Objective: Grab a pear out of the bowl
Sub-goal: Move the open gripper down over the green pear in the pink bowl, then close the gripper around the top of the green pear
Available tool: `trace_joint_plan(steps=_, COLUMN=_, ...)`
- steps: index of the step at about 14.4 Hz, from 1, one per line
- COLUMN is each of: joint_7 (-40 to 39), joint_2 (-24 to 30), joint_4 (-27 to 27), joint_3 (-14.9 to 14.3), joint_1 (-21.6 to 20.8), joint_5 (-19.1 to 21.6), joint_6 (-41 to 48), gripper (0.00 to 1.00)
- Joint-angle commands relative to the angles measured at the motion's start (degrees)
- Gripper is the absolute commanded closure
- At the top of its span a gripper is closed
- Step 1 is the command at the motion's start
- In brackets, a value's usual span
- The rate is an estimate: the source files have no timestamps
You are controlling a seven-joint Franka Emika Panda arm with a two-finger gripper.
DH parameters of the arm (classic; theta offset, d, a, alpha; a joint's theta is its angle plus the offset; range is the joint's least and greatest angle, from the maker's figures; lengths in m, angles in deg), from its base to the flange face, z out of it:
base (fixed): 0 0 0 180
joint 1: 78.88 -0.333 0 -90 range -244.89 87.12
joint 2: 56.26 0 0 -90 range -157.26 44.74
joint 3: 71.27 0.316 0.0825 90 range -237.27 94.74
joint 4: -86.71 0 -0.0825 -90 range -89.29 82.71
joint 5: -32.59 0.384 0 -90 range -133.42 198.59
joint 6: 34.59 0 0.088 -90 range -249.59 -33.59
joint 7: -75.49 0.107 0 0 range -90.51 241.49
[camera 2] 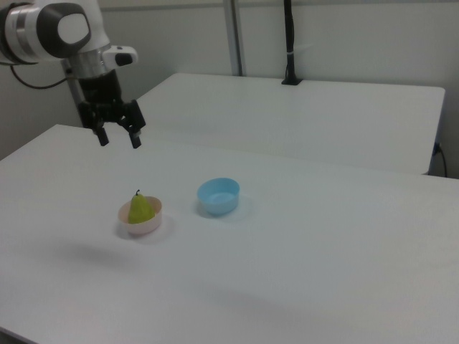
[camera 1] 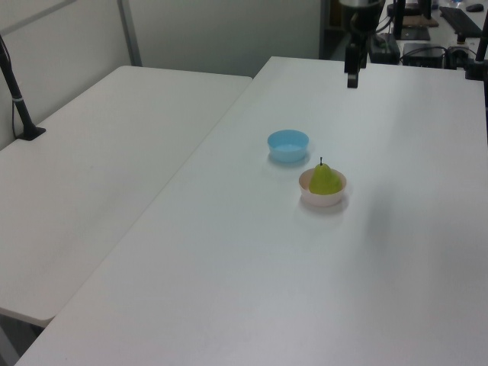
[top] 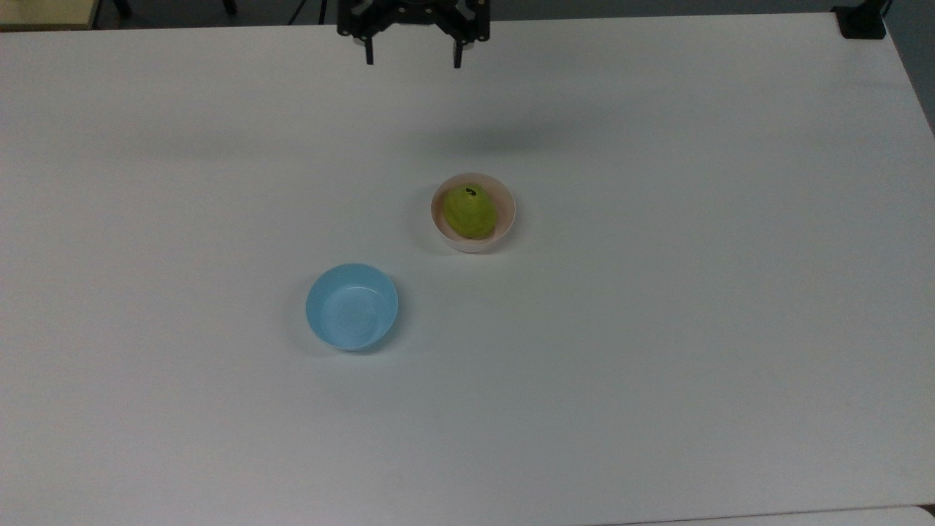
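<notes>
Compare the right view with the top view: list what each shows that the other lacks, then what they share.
Right view alone: the arm's white and grey body above the gripper, and a second table behind with a black pole standing on it.

Top view alone: the pale, smooth inside of the light blue bowl seen from above, and a black mount at the table's far corner, on the top view's right.

Both: the open gripper hanging above the white table, apart from everything; the pear sitting in the pink bowl; the blue bowl standing apart.
</notes>
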Motion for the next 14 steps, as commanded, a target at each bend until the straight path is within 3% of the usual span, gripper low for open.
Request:
trace_joint_plan(steps=1, joint_7=-1.3, joint_2=-3.9, joint_4=-1.1, joint_3=-0.5, joint_1=-3.6, joint_5=1.2, joint_6=-2.2, gripper=0.00)
trace_joint_plan(steps=9, joint_7=-0.9, joint_2=-12.9, joint_4=-6.7, joint_3=0.1, joint_1=-4.8, joint_5=0.5, joint_6=-16.6, gripper=0.00)
trace_joint_plan(steps=14, joint_7=-1.7, joint_2=-16.6, joint_4=-7.0, joint_3=0.1, joint_1=-4.6, joint_5=0.1, joint_6=-18.2, gripper=0.02)
